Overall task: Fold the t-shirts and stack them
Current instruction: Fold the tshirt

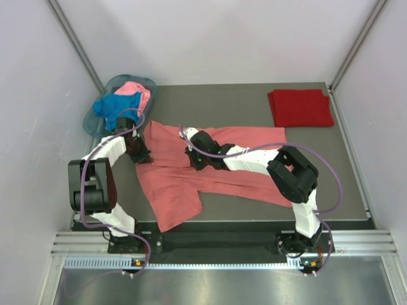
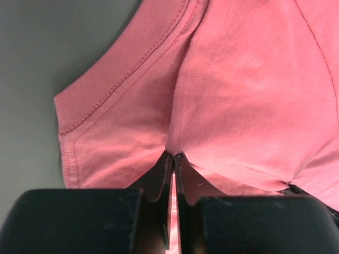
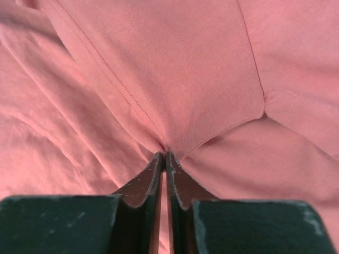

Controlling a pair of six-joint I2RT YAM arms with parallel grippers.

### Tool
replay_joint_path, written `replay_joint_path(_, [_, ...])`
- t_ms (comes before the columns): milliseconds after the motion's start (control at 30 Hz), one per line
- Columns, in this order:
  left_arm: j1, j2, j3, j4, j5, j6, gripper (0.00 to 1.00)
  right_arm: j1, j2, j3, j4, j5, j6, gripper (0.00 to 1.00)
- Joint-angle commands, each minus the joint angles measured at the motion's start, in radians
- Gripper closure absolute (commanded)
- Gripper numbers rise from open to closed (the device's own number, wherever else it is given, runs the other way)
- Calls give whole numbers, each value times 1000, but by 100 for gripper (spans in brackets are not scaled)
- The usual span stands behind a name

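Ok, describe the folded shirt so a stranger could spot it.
On the grey table, look to the far right corner. The dark red t-shirt lies alone, folded into a flat rectangle; the salmon t-shirt sprawls mid-table, and the blue t-shirt and pink t-shirt sit crumpled in the basket.

The salmon-coral t-shirt (image 1: 173,194) is plain, with matching stitching along its hems. The dark red t-shirt (image 1: 300,108), bright blue t-shirt (image 1: 114,108) and light pink t-shirt (image 1: 137,93) are plain too. The basket (image 1: 89,124) is translucent teal. The table (image 1: 222,101) is dark grey. The left pincer (image 2: 174,156) and right pincer (image 3: 163,155) are black.
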Motion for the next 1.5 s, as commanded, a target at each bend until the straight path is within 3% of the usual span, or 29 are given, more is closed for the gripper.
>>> replay_joint_path(0, [4, -44, 10, -39, -30, 0, 91, 20, -48, -7, 32, -6, 20, 92])
replay_joint_path(33, [3, -50, 13, -47, -31, -1, 85, 20, -49, -7, 32, -5, 21, 90])
replay_joint_path(100, [3, -76, 25, -58, -34, -7, 79, 21, -56, 0, 22, -5, 26, 75])
replay_joint_path(167, [3, -109, 42, -77, -53, -9, 74, 20, -69, 3, -1, 1, 36, 67])
replay_joint_path(267, [3, -166, 74, -45, -67, -17, 71, -2, -124, -26, -1, 3, 64, 63])
replay_joint_path(467, [1, -127, 85, 200, 134, -29, 63, -112, -226, -72, 2, 9, 187, 64])
replay_joint_path(633, [-2, 39, 186, 219, 199, -14, 64, -267, -171, -41, -79, 46, 254, 67])
replay_joint_path(867, [-2, 243, 290, 240, 159, 2, 64, -463, -105, -18, -185, 118, 285, 68])
replay_joint_path(1100, [0, 383, 398, 94, -45, -7, 64, -581, -69, -53, -278, 207, 313, 68])
replay_joint_path(1200, [-6, 387, 399, 103, 13, -27, 64, -621, -57, -73, -291, 219, 313, 67])
replay_joint_path(1467, [-40, 254, 442, 74, -25, -32, 63, -716, -51, -101, -305, 213, 329, 66])
